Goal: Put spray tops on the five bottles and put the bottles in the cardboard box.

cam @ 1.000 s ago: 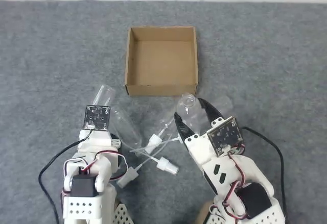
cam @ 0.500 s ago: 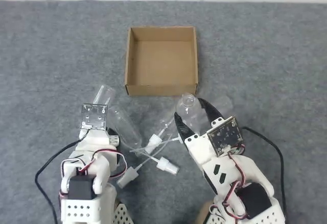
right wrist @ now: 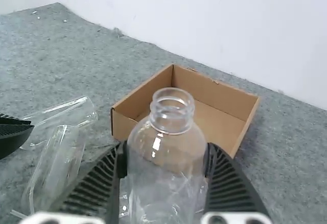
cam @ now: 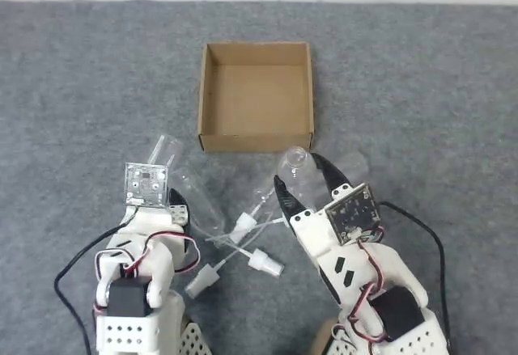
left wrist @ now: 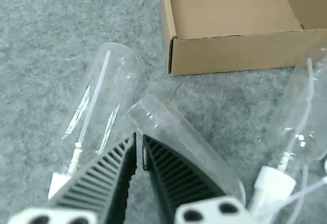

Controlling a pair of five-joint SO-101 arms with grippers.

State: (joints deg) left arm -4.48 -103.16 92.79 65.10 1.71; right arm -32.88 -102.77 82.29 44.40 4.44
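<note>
My right gripper point(cam: 298, 172) is shut on a clear bottle point(right wrist: 166, 147) with an open neck, held upright just in front of the cardboard box point(cam: 256, 141). The box point(right wrist: 225, 99) stands open with nothing in it. My left gripper point(left wrist: 139, 141) is shut with nothing in it, hovering over two clear bottles lying side by side: one with a spray top and tube point(left wrist: 99, 99), one uncapped point(left wrist: 179, 134). A third lying bottle point(left wrist: 301, 106) carries a white spray top point(left wrist: 273, 183). Two loose spray tops point(cam: 265, 262) point(cam: 207, 279) lie between the arms.
Grey carpet covers the table point(cam: 421, 80). Open carpet lies on either side of the box and behind it, up to a white wall point(right wrist: 230, 20).
The left arm's wrist has risen slightly over the lying bottles. The right arm with its bottle has edged slightly left.
</note>
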